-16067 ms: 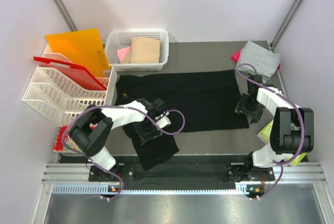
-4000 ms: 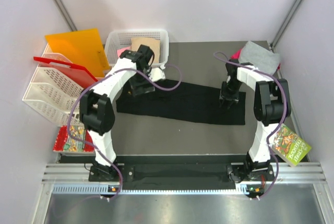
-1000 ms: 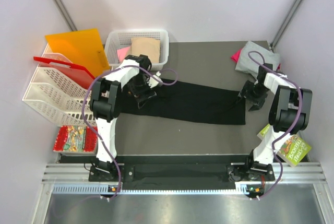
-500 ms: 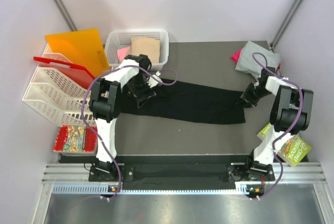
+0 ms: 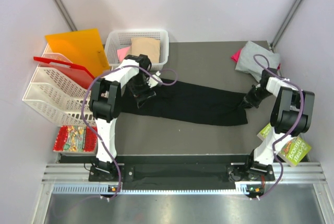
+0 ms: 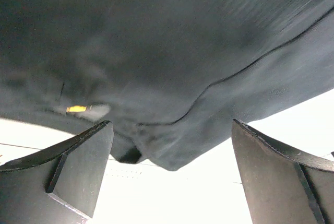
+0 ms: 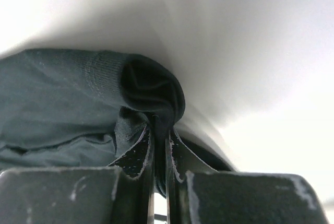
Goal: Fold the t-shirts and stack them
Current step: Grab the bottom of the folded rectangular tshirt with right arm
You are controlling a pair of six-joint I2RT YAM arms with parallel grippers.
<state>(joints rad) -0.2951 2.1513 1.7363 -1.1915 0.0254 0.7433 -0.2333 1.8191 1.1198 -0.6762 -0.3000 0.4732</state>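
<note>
Shirt [image 5: 193,106] runs long left-to-right, right hand [image 5: 250,102] pinching its end

- From above we see bright, even light; the black t-shirt [image 5: 193,106] shows as a flat dark band with soft shadows around it.
- On the left wrist, the cloth is blurred; below it everything washes out white.
- On the right wrist, glare above it perhaps hides detail.

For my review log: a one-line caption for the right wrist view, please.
Right gripper shut on a bunched edge of the black t-shirt.
</note>
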